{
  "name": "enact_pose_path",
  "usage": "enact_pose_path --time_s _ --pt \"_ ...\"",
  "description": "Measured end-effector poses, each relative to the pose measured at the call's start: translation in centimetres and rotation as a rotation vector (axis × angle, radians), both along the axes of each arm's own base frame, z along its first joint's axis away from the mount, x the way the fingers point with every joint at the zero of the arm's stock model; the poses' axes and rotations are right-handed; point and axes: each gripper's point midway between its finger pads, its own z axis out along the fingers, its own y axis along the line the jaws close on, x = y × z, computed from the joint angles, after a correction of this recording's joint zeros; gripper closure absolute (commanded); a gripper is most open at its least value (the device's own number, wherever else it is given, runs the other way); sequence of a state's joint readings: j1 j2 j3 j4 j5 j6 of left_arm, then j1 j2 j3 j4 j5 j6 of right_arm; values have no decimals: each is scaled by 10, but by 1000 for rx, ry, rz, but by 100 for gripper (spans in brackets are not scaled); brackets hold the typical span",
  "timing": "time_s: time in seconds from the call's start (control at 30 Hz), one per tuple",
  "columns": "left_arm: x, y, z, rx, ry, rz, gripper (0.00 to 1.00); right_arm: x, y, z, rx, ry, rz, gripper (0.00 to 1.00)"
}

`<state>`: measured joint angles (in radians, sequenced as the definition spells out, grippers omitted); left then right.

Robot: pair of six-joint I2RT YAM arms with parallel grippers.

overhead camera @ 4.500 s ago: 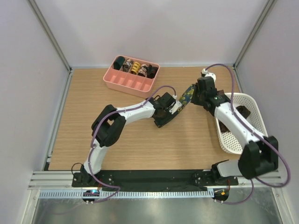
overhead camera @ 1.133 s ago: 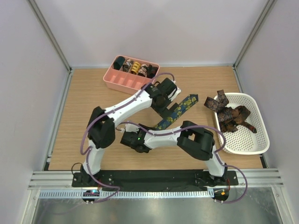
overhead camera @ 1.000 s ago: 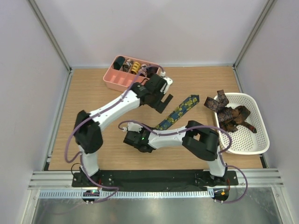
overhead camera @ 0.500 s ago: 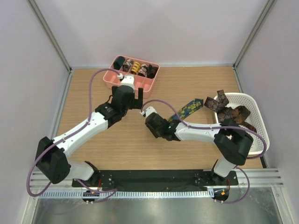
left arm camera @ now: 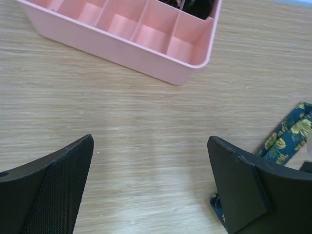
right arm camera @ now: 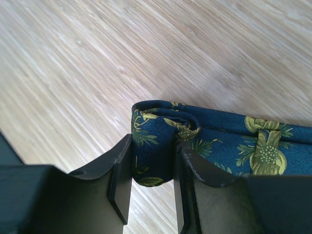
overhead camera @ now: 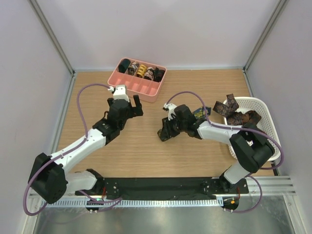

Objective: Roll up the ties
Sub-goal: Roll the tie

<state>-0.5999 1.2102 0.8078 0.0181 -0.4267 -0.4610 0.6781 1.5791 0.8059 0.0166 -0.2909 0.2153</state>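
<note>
The tie being rolled is navy with a yellow-green print (right arm camera: 229, 141). Its end is wound into a small coil (right arm camera: 152, 141), and my right gripper (right arm camera: 151, 168) is shut on that coil, one finger (right arm camera: 122, 180) on each side. From above, the right gripper (overhead camera: 165, 133) is at mid-table and a short piece of the tie (overhead camera: 198, 112) shows behind the wrist. My left gripper (overhead camera: 125, 101) is wide open and holds nothing, just in front of the pink tray (overhead camera: 127, 87). The left wrist view shows the tie (left arm camera: 288, 140) off to the right of its fingers (left arm camera: 241, 183).
The pink divided tray (left arm camera: 122, 46) holds several rolled tie coils (overhead camera: 141, 70) in its back row. A white basket (overhead camera: 265, 151) at the right edge holds a heap of brown ties (overhead camera: 239, 117).
The right gripper has moved along the navy tie, and less of it lies flat. The left arm has drawn back to the left, its gripper still open.
</note>
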Motion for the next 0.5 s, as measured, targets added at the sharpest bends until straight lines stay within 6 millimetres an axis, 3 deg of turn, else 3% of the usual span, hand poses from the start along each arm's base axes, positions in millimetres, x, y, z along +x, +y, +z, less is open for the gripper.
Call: enact_pose_path --time_s 0.3,0.5 --pt "-19 -36 -27 -10 -15 -251 0 -1 -5 -3 200 150 19 96" --pt "-42 -87 -41 96 -63 -507 0 0 -9 -4 283 206 21 97"
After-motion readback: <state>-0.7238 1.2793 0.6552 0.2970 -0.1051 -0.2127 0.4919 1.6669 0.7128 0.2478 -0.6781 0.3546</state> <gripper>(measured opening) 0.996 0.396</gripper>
